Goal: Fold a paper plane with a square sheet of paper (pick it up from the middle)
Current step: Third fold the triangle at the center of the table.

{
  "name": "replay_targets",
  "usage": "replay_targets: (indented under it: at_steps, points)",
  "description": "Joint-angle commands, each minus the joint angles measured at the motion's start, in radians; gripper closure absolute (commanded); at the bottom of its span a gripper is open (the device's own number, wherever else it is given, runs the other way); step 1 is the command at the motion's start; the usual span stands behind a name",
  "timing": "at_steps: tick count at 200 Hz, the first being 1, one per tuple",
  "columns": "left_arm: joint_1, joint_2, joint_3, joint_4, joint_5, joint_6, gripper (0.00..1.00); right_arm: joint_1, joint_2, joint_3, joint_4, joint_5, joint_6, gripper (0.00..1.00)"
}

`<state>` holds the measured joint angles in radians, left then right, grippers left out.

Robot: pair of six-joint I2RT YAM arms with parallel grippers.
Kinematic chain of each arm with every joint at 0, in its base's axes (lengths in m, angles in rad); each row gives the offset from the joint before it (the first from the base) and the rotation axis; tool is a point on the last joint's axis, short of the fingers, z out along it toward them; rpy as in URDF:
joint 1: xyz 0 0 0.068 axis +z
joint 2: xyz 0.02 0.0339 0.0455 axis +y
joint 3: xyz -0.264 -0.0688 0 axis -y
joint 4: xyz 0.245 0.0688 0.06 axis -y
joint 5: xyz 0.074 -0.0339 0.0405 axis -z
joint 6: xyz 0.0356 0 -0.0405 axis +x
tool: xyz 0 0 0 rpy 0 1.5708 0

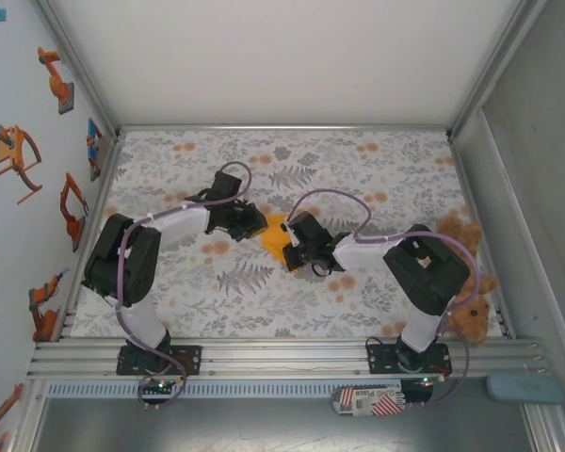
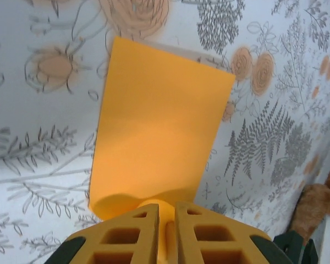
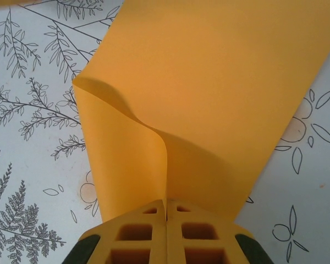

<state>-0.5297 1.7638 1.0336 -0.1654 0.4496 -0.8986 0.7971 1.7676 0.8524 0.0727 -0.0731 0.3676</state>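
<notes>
The square sheet of paper (image 1: 275, 235), plain orange-yellow, sits bent between the two grippers over the middle of the flower-print cloth (image 1: 292, 160). My right gripper (image 3: 166, 201) is shut on one edge of the sheet (image 3: 220, 82), which curls up into an S-shaped fold just ahead of the fingertips. In the top view that gripper (image 1: 290, 252) is at the sheet's near right side. My left gripper (image 1: 254, 223) is at the sheet's left. In the left wrist view its jaws (image 2: 166, 206) stand a narrow gap apart, with a rounded ridge of the paper (image 2: 159, 121) lying loosely in that gap.
A brown plush teddy (image 1: 466, 282) lies at the right edge of the cloth, and it shows low right in the left wrist view (image 2: 319, 209). Metal frame rails border the table. A pale blue pad (image 1: 518, 387) lies beyond the near right rail.
</notes>
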Motion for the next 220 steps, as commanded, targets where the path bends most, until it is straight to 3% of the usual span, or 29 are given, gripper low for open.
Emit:
replay_targets:
  at_steps: [1, 74, 220]
  points:
    - [-0.029, -0.037, -0.081, 0.139, 0.022, -0.101, 0.86, -0.010, 0.017, 0.000, -0.018, 0.022, 0.026, 1.00]
    - [-0.094, 0.037, -0.111, 0.250, 0.055, -0.161, 0.93, -0.014, 0.020, -0.005, -0.013, 0.016, 0.034, 1.00]
    - [-0.110, 0.075, -0.116, 0.147, 0.011, -0.110, 0.94, -0.015, 0.029, -0.003, -0.020, 0.018, 0.036, 1.00]
